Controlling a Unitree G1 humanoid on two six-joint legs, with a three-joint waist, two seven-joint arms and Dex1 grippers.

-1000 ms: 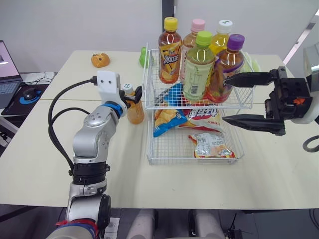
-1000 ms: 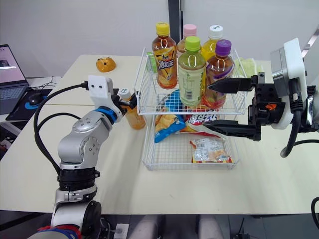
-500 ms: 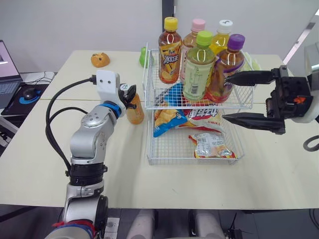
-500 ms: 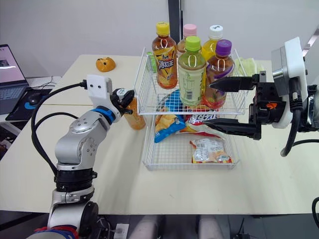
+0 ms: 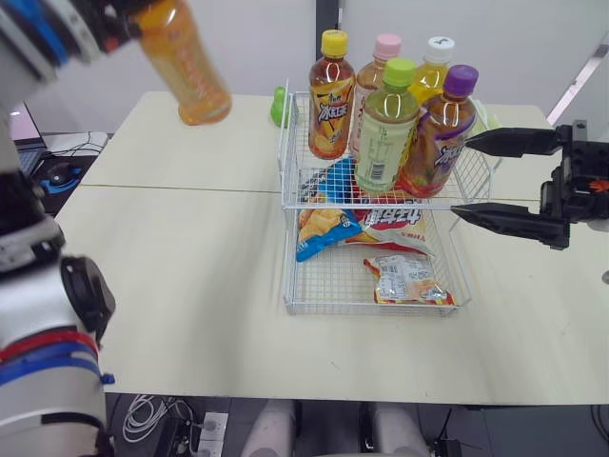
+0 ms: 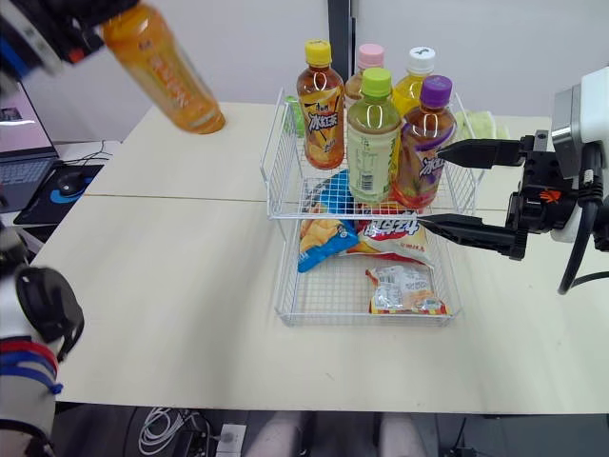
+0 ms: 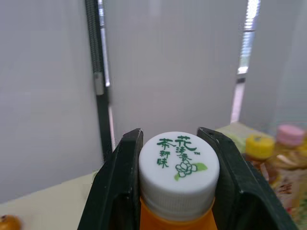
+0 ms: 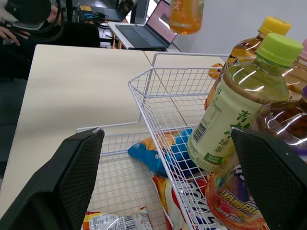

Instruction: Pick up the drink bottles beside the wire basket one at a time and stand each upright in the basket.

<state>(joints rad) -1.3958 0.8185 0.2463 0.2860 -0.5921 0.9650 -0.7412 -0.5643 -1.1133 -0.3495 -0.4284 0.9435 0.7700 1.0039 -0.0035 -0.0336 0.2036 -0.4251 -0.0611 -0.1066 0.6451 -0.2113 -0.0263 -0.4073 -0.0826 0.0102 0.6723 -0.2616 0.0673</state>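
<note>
My left gripper [image 7: 170, 139] is shut on the white cap of an orange drink bottle [image 5: 186, 62]. The bottle hangs tilted high above the table's far left, its base pointing toward the wire basket [image 5: 288, 143], well left of it. The basket's upper tier holds several upright bottles, among them a green-capped one [image 5: 385, 129], a yellow-capped one [image 5: 329, 95] and a purple-capped one [image 5: 440, 133]. My right gripper [image 5: 464, 176] stands open just right of the basket, at the height of the upper tier, with nothing between its fingers.
Snack packets [image 5: 409, 279] and a blue chip bag [image 5: 319, 228] lie in the basket's lower tier. A small green object [image 5: 277, 105] sits behind the basket. A laptop [image 6: 11, 119] and mouse [image 6: 55, 177] are on a side table at the left.
My left arm has lifted the orange bottle off the table beside the basket, high up and to the left. The right gripper has drawn slightly to the right, still open.
</note>
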